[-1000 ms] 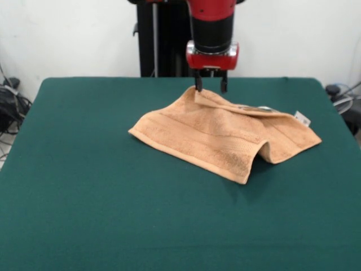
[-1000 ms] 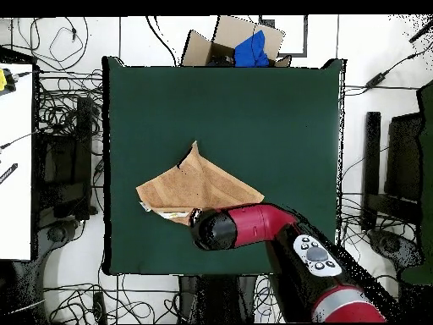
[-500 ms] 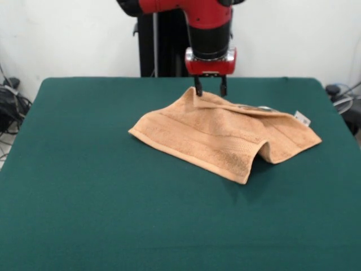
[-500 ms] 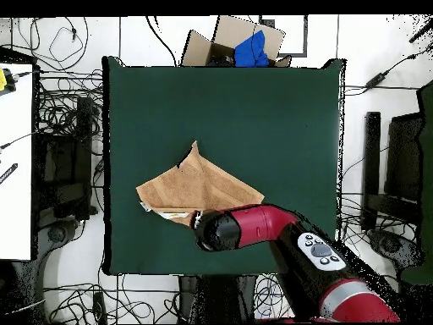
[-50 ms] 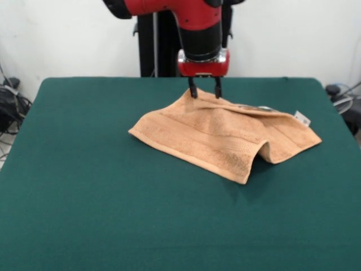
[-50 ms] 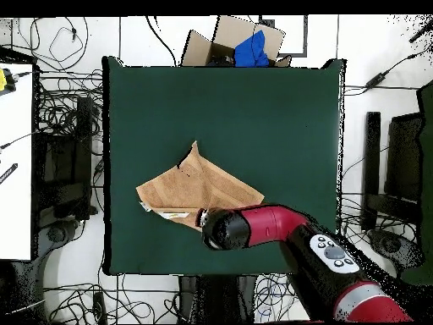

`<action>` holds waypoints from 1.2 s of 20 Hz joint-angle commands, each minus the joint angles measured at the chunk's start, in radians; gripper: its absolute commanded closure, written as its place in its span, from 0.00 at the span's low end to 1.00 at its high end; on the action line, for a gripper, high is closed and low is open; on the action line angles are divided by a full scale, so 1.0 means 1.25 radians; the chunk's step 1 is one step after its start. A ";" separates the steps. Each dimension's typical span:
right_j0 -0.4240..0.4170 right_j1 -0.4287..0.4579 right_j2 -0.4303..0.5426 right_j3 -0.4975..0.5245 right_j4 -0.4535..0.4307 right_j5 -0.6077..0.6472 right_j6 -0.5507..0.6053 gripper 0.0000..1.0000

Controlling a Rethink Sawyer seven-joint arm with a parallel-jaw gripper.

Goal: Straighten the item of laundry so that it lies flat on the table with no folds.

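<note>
The item of laundry (image 5: 223, 134) is a tan terry towel lying rumpled in the far middle of the green table (image 5: 113, 214), with one part doubled over and a raised fold at its near right. A small white tag (image 5: 302, 118) sticks out at its right corner. My gripper (image 5: 204, 90) hangs open just above the towel's far edge, fingertips (image 5: 193, 92) close to the cloth and nothing between them. In the overhead view the towel (image 6: 190, 188) shows as a rough triangle, and the red arm (image 6: 254, 227) covers its lower right edge and hides the gripper.
A cardboard box (image 6: 228, 42) with blue cloth inside sits beyond the table's top edge in the overhead view. Cables and dark equipment crowd the floor on both sides of the table.
The gripper has shifted a little to the left along the towel's far edge in the front view. The towel has kept its shape and place.
</note>
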 commanded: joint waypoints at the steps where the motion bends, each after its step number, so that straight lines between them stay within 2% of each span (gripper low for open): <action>1: -0.018 -0.021 0.087 0.024 -0.025 0.042 -0.100 0.00; 7: -0.036 -0.045 0.113 0.035 -0.009 0.073 -0.104 0.00; 11: -0.028 -0.027 0.106 0.027 -0.026 0.056 -0.089 0.00; 17: -0.051 -0.043 0.119 0.029 -0.024 0.085 -0.116 0.00; 24: -0.056 -0.021 0.108 0.015 -0.050 0.075 -0.124 0.00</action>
